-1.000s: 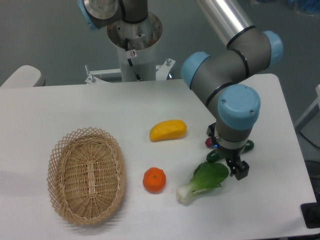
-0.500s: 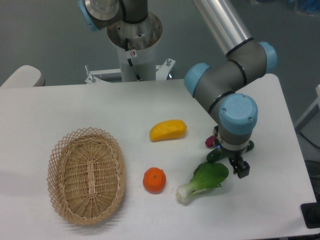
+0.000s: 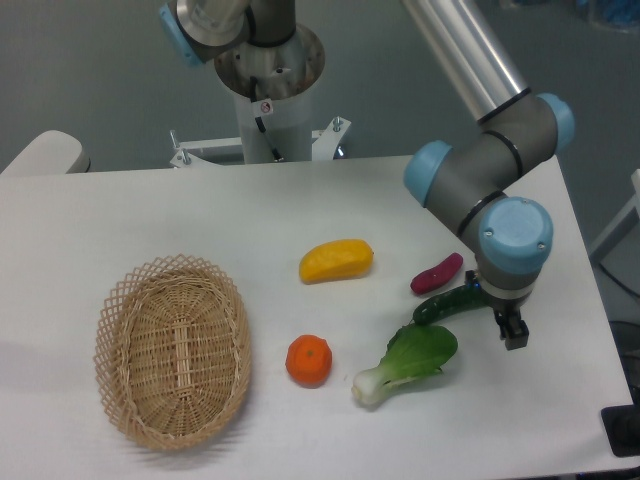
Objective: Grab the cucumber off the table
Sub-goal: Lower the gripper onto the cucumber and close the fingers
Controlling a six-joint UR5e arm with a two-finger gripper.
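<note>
The pincer is open and holds nothing; its fingers hang below the blue-capped wrist at the right end of the cucumber (image 3: 450, 304), and only one dark finger tip shows clearly. Contact with the vegetable cannot be made out from this angle.

That cucumber lies flat on the white tabletop (image 3: 130, 215), slanting up to the right, with its right end hidden under the wrist. Just above it, nearly parallel, sits the small reddish-purple vegetable (image 3: 437, 273); the two look close but apart. Just below its left end lies the bok choy (image 3: 408, 361), whose leaf almost reaches it. Farther left are the yellow fruit (image 3: 336, 260) and the orange (image 3: 308, 360), and well away sits the wicker basket (image 3: 173, 350).

Judging from this, the main risk is an off-centre grasp. Gripped near one end, the long, glossy cucumber could pivot or slide out as it rises. A finger coming down on the crowded side might also nudge the purple vegetable or catch the bok choy leaf, and pushing the cucumber sideways could roll it out of line.
</note>
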